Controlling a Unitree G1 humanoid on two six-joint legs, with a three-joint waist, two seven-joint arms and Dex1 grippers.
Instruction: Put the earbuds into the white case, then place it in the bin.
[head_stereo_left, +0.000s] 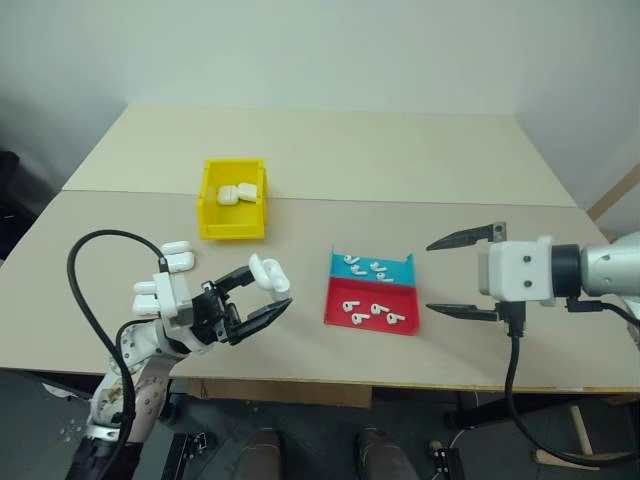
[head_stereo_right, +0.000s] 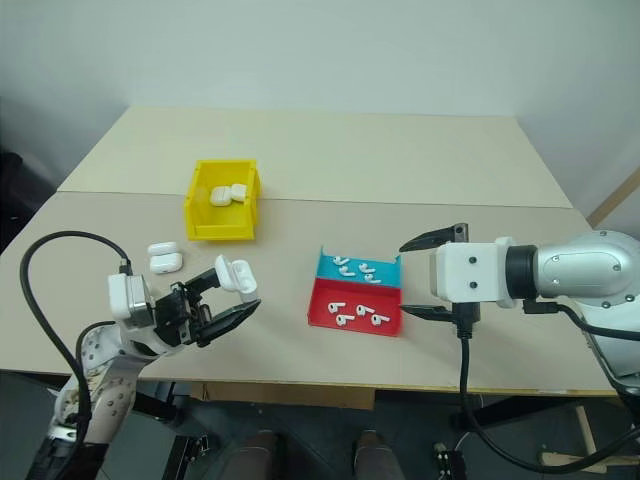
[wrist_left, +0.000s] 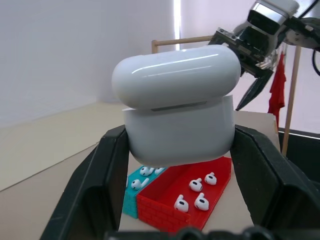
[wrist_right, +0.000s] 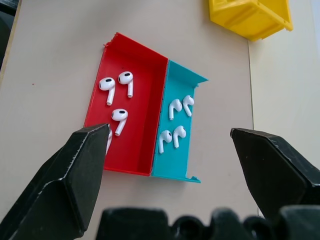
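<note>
One glossy rounded white case (wrist_left: 177, 107) in left claw (head_stereo_left: 262, 295).

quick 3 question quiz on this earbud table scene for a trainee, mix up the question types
1. True or false: the left gripper is shut on a white case.
2. How many earbuds lie in the tray's red half? A) two B) four C) six
3. Fill in: the yellow bin already holds ___ cases.

Key
1. True; its lid stands wide open.
2. B; the fourth is partly hidden behind a finger of the right gripper, which hangs open near the tray.
3. Two.
</note>
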